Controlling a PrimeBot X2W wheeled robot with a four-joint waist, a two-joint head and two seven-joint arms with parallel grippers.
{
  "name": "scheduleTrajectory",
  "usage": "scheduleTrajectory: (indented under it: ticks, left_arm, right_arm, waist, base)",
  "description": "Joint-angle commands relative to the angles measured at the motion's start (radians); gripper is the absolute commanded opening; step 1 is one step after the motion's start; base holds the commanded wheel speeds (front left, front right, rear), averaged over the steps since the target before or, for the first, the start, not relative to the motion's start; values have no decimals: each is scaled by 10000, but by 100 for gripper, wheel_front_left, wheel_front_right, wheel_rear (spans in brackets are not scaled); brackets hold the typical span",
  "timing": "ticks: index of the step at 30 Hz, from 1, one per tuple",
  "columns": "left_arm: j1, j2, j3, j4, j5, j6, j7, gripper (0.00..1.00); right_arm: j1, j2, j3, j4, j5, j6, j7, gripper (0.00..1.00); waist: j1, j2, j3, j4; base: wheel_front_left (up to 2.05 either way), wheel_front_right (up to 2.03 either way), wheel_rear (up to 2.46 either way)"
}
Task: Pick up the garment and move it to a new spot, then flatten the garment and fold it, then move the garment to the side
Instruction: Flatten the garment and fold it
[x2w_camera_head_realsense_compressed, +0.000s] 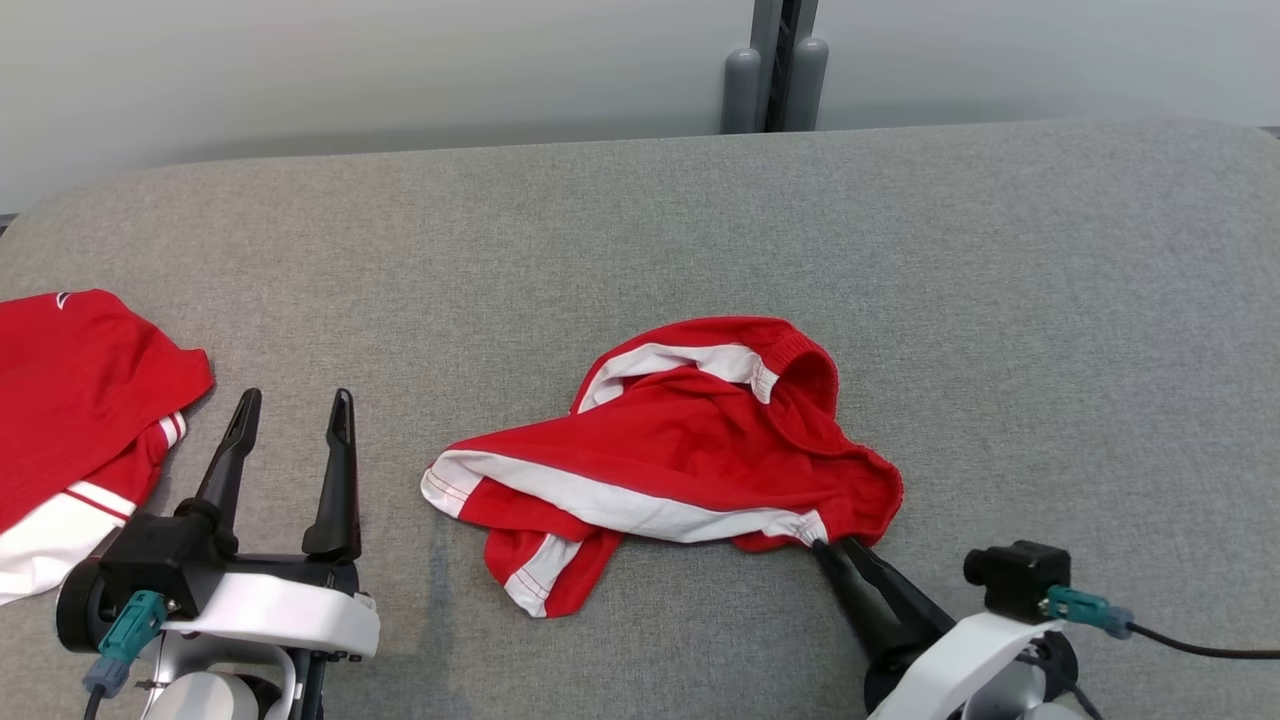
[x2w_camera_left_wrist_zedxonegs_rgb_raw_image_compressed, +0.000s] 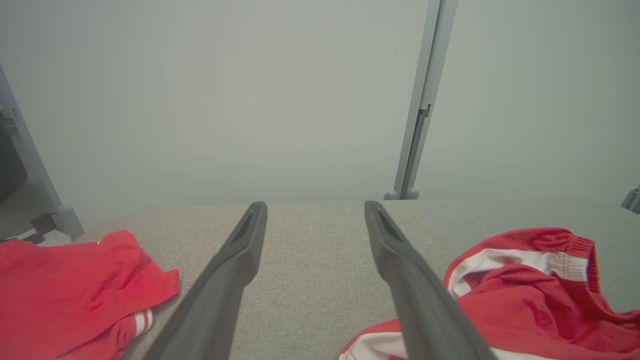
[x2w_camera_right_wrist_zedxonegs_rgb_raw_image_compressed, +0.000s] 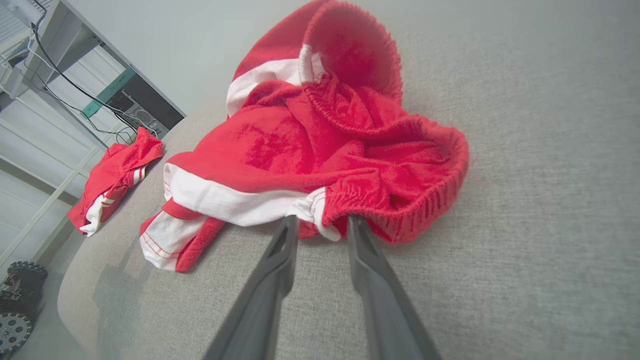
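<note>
Two red garments lie on the grey padded table (x2w_camera_head_realsense_compressed: 1000, 300). The crumpled garment (x2w_camera_head_realsense_compressed: 690, 440) to be worked on, shorts with white trim by the look of them, sits near the middle, and a second red piece (x2w_camera_head_realsense_compressed: 70, 400) lies well apart at the left. The right gripper (x2w_camera_head_realsense_compressed: 832, 548) reaches in low from the near right. Its fingertips are at the garment's near right edge, where the gathered waistband (x2w_camera_right_wrist_zedxonegs_rgb_raw_image_compressed: 425, 200) meets a white stripe (x2w_camera_right_wrist_zedxonegs_rgb_raw_image_compressed: 235, 200). In the right wrist view its two fingers stand narrowly apart with a fold of cloth at their tips; whether they are pinching it or merely touching it I cannot tell. The left gripper (x2w_camera_head_realsense_compressed: 296, 398) sits at the near left, between the two garments, fingers spread wide and holding nothing. The step in hand looks like the first pick-up. To do it well, the right fingers should go a little deeper over the waistband before closing, since thick elastic likely gives a surer hold than a thin hem, and a pinch on the very edge could slip out in the lift. The tips should skim just above the padding so they take cloth and not the table cover. The lift should be high enough for the trailing leg to clear the surface, and the carry should head away from the piece at the left.
</note>
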Motion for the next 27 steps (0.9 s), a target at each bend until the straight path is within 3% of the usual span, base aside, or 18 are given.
scheduleTrajectory:
  ticks: [1, 9, 19, 20, 21, 27]
  left_arm:
    - [-112, 7, -1, 40, -26, 43, -56, 100]
    - [-86, -54, -63, 165, -78, 38, -169, 100]
    - [43, 4, -113, 148, -151, 72, -141, 100]
    - [56, 10, -103, 126, -163, 91, -125, 100]
    - [71, 20, -104, 114, -162, 105, -105, 100]
    - [151, 94, -140, 10, -155, 155, -7, 100]
  right_arm:
    - [-187, -182, 95, 26, 228, 2, -273, 0]
    - [-532, -874, 204, -328, 1019, 2, -869, 0]
    - [-671, -1348, -529, -1123, 246, 2, -1381, 0]
    - [-678, -1355, -740, -1257, 13, 2, -1414, 25]
    - [-690, -1346, -990, -1384, -260, 2, -1458, 100]
    - [-535, -874, -2761, -2311, -1983, 2, -1309, 100]
  waist:
    - [0, 0, -4, 2]
    - [0, 0, -116, -69]
    - [0, 0, -284, -195]
    - [0, 0, -304, -222]
    - [0, 0, -324, -248]
    - [0, 0, -462, -361]
  base:
    - [0, 0, 0]
    - [0, 0, 0]
    - [0, 0, 0]
    - [0, 0, 0]
    - [0, 0, 0]
    - [0, 0, 0]
